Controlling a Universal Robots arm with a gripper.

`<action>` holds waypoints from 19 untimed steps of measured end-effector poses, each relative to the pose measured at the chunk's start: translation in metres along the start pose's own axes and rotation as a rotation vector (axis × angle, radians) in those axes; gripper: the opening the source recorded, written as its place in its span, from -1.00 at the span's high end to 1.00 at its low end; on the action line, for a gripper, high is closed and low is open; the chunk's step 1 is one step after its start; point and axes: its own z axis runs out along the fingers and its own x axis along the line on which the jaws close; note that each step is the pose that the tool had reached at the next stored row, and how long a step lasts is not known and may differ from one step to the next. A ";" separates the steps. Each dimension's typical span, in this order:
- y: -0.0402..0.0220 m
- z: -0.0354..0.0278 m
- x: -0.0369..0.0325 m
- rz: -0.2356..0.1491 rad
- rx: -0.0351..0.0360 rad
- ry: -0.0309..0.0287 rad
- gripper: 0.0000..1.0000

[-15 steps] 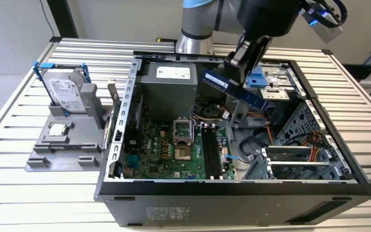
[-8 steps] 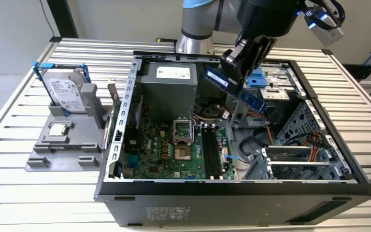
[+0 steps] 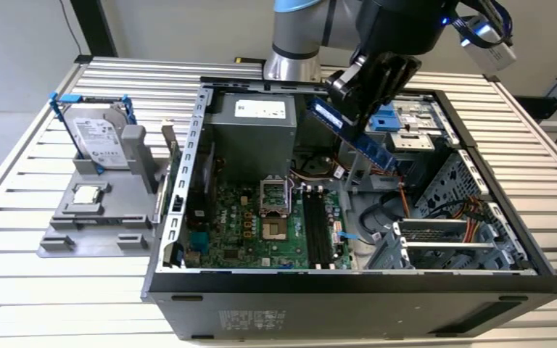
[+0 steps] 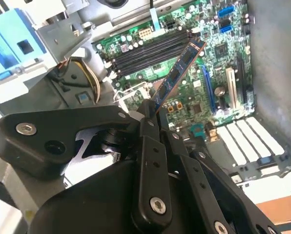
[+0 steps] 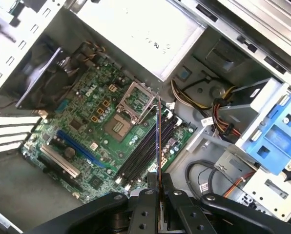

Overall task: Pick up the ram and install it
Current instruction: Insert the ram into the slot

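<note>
Over the open computer case my gripper clamps the ram, tilted. Memory slots lie at seven o'clock from it in the exterior view. Squaring its edge to them matters most, I'd say.

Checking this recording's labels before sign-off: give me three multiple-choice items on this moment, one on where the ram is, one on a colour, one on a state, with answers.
1. Where is the ram? A. lying on the grey fixture; B. seated in a memory slot; C. held by the end effector above the open case.
2. What colour is the frame around the hard drive? A. blue; B. red; C. yellow.
3. How is the case? A. shut, side panel on; B. open, motherboard exposed; C. turned open side down.
Answers: 1 C, the stick juts from the shut end effector over the motherboard; 2 A, blue rails flank the silver drive; 3 B, the board lies in plain sight.
</note>
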 end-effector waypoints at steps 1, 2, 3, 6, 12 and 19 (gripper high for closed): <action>0.0000 0.0000 0.0000 0.017 -0.0007 -0.0008 1.00; 0.0000 0.0000 0.0000 0.033 -0.0013 -0.0016 1.00; 0.0000 0.0000 0.0000 0.050 -0.0020 -0.0025 1.00; 0.0000 0.0000 0.0000 0.100 -0.0040 -0.0050 1.00; 0.0000 0.0000 0.0000 0.201 -0.0081 -0.0101 1.00; 0.0000 0.0000 0.0000 0.322 -0.0129 -0.0161 1.00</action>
